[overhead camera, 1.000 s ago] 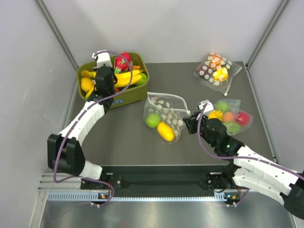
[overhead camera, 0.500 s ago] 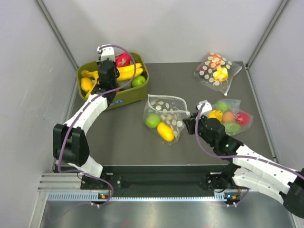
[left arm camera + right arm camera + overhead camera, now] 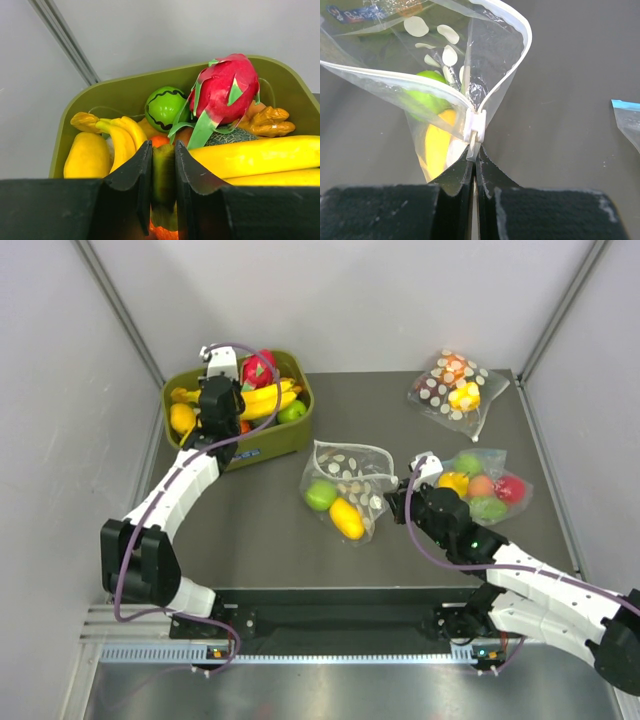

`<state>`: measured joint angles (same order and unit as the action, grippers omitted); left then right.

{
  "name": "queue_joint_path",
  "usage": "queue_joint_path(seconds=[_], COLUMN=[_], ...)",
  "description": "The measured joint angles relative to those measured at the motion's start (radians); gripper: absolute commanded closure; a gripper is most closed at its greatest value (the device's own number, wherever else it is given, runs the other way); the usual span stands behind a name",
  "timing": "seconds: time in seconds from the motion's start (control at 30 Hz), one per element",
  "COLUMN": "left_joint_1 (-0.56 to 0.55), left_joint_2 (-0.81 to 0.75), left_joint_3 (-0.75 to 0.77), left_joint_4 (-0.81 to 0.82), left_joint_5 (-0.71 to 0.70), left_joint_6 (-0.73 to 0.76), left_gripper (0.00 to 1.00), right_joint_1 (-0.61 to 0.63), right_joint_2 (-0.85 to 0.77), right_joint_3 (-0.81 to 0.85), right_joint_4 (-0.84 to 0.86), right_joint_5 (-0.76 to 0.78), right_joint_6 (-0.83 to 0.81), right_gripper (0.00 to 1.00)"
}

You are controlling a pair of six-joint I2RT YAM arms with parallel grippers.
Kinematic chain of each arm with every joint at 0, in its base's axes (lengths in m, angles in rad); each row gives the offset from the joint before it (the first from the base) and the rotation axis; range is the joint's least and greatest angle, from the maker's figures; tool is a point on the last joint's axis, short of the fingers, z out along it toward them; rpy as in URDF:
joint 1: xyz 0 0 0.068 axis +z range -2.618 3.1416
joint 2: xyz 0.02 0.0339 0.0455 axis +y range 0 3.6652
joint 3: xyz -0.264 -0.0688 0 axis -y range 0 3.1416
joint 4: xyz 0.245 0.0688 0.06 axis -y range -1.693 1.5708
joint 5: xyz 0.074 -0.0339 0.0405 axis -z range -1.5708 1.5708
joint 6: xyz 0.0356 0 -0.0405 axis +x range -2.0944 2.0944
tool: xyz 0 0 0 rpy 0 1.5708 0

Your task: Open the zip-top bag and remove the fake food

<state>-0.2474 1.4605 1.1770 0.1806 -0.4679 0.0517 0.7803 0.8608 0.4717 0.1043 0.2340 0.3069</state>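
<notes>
The dotted zip-top bag (image 3: 350, 472) lies mid-table with its mouth open. A green apple (image 3: 321, 494) and a yellow lemon-like fruit (image 3: 347, 518) are inside it. My right gripper (image 3: 392, 502) is shut on the bag's corner just below the white zip slider (image 3: 476, 127). The right wrist view shows the bag (image 3: 485, 65) gaping, with the apple (image 3: 427, 95) and the lemon (image 3: 437, 145) inside. My left gripper (image 3: 222, 410) is over the olive bin (image 3: 275, 445). It is shut on the green-yellow stem (image 3: 163, 170) of the banana bunch (image 3: 260, 157), which lies among the bin's fruit (image 3: 268, 400).
The bin (image 3: 125, 82) also holds a pink dragon fruit (image 3: 225, 90), a smaller banana bunch (image 3: 117, 137) and other toy produce. A dotted bag with orange and yellow pieces (image 3: 455, 385) lies at the back right. A plain clear bag of fruit (image 3: 485, 485) sits beside my right gripper.
My left gripper has shifted slightly over the bin, the banana bunch moving with it. My right gripper has held the bag corner in about the same place.
</notes>
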Motion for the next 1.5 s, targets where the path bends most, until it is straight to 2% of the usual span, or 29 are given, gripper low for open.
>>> queue_joint_path(seconds=[0.17,0.23,0.27,0.3,0.33,0.37,0.4,0.57,0.67,1.0,1.5], left_joint_1=[0.01,0.011,0.012,0.013,0.014,0.017,0.018,0.015,0.015,0.015,0.001], left_joint_2=[0.037,0.039,0.039,0.042,0.047,0.055,0.064,0.122,0.121,0.092,-0.18], left_joint_3=[0.068,0.072,0.072,0.076,0.084,0.096,0.101,0.103,0.111,0.115,0.08], left_joint_4=[-0.071,-0.083,-0.085,-0.09,-0.098,-0.116,-0.133,-0.207,-0.219,-0.244,-0.235], left_joint_5=[0.01,0.011,0.011,0.011,0.011,0.015,0.024,0.051,0.059,0.085,0.175], left_joint_6=[0.0,-0.005,-0.005,-0.009,-0.008,-0.013,-0.019,-0.042,-0.047,-0.059,-0.088], left_gripper=[1.0,0.87,0.77,0.6,0.49,0.42,0.23,0.05,0.01,0.01,0.01], right_joint_1=[0.0,0.0,0.0,0.0,0.0,0.0,0.0,0.0,0.0,0.0,0.0], right_joint_2=[0.001,0.001,0.001,0.001,0.001,0.001,0.001,0.001,0.001,0.001,0.004], right_joint_3=[0.0,0.0,0.0,0.0,0.0,0.0,0.0,0.0,0.001,0.002,0.002], right_joint_4=[0.0,0.0,-0.001,-0.001,-0.001,-0.001,-0.001,-0.001,-0.002,-0.002,-0.002], right_joint_5=[0.0,0.0,0.0,0.0,0.0,0.0,0.0,0.0,0.0,-0.003,-0.007], right_joint_6=[0.0,0.0,0.0,0.0,0.0,0.0,0.0,0.0,0.0,0.0,0.0], right_gripper=[1.0,1.0,1.0,1.0,1.0,1.0,1.0,1.0,1.0,1.0,1.0])
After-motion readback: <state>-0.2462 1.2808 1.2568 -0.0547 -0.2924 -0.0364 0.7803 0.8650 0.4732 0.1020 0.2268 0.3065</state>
